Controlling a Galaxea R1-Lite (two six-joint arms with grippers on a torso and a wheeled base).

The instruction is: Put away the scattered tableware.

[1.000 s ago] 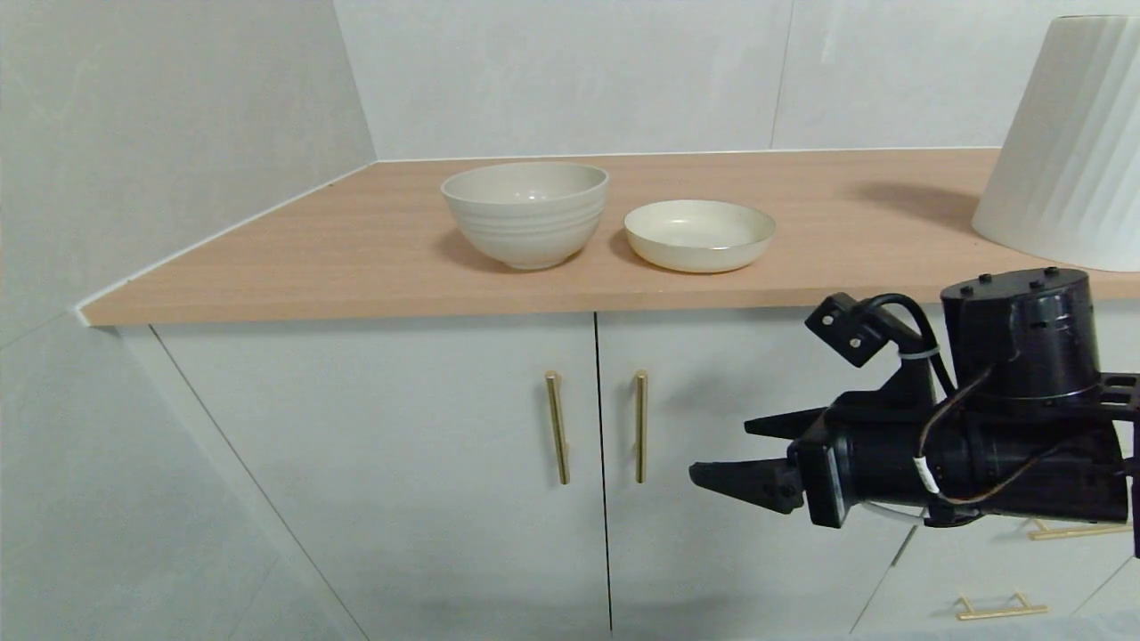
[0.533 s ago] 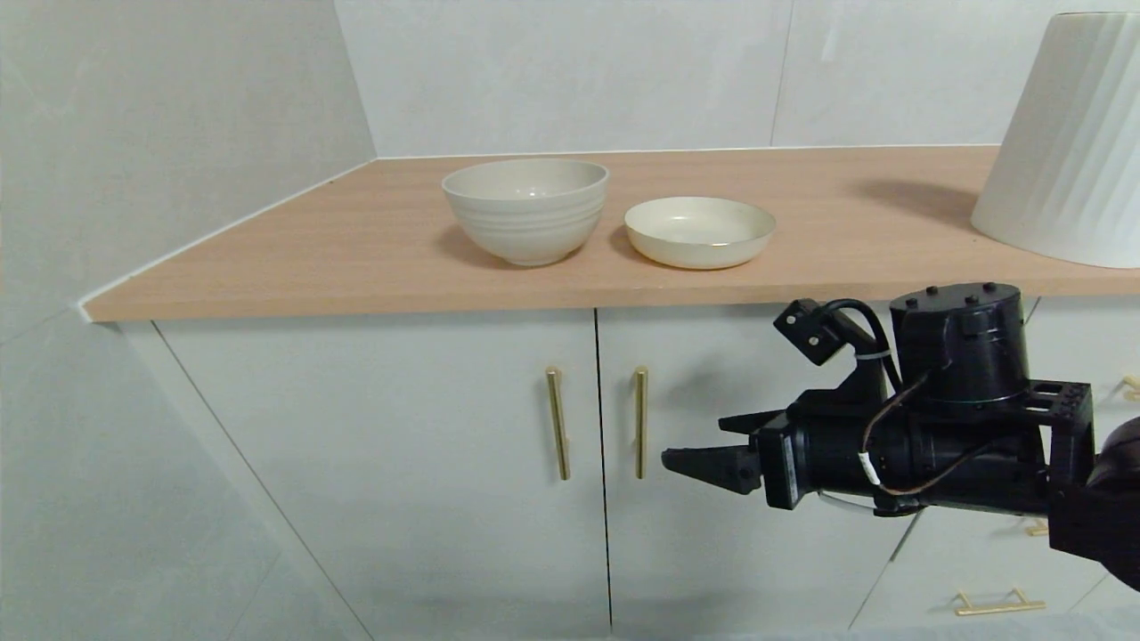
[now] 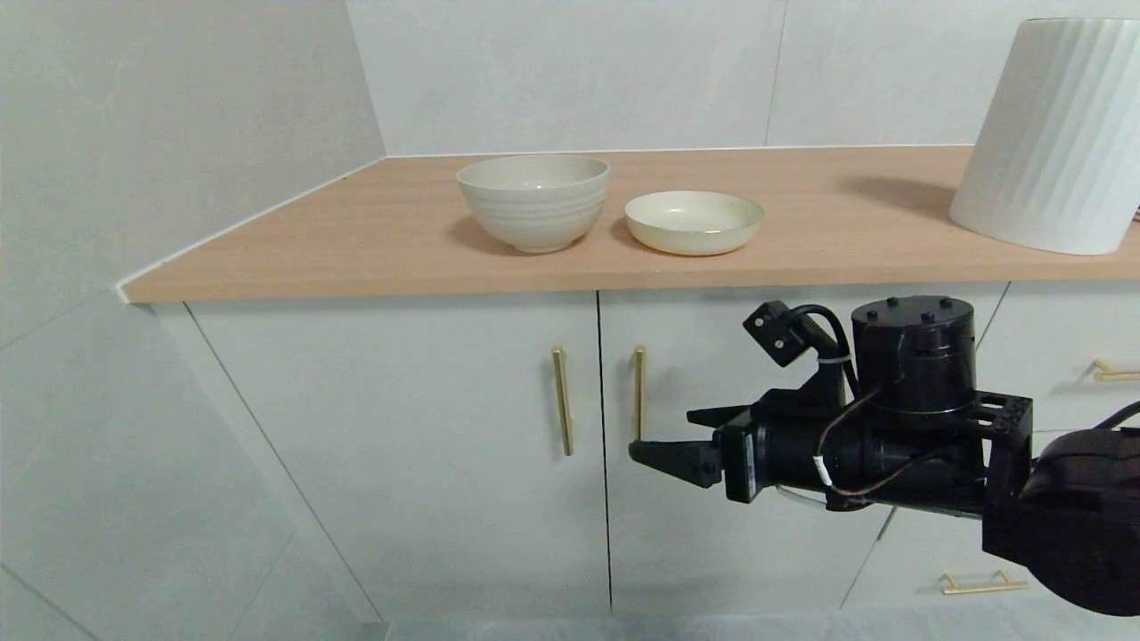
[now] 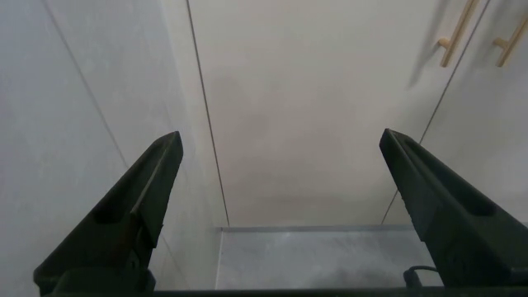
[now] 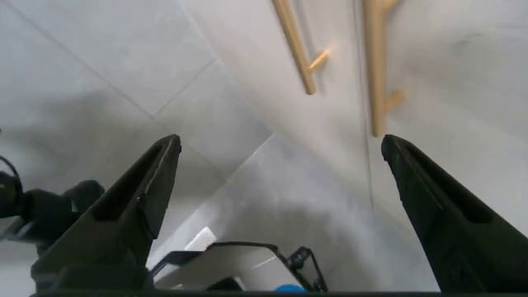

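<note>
A deep cream bowl [image 3: 533, 200] and a shallow cream dish [image 3: 693, 221] stand side by side on the wooden counter [image 3: 356, 249]. Below them are two white cabinet doors with upright gold handles [image 3: 560, 401] [image 3: 639, 394]. My right gripper [image 3: 663, 434] is open below the counter edge, its fingertips close to the right door's handle. Both handles [image 5: 297, 45] [image 5: 375, 66] appear beyond my right gripper [image 5: 280, 147] in the right wrist view. My left gripper [image 4: 280, 142] is open with nothing in it, low down and facing the cabinet front [image 4: 313, 107].
A tall white ribbed shade [image 3: 1042, 142] stands on the counter's right end. Drawers with gold pulls [image 3: 1113, 369] [image 3: 980, 583] lie to the right of the doors. A tiled wall closes the left side, and grey floor runs below the cabinet.
My right gripper has moved left, toward the right door's handle, staying open. The head camera has shifted slightly. The bowl and dish have not moved.
</note>
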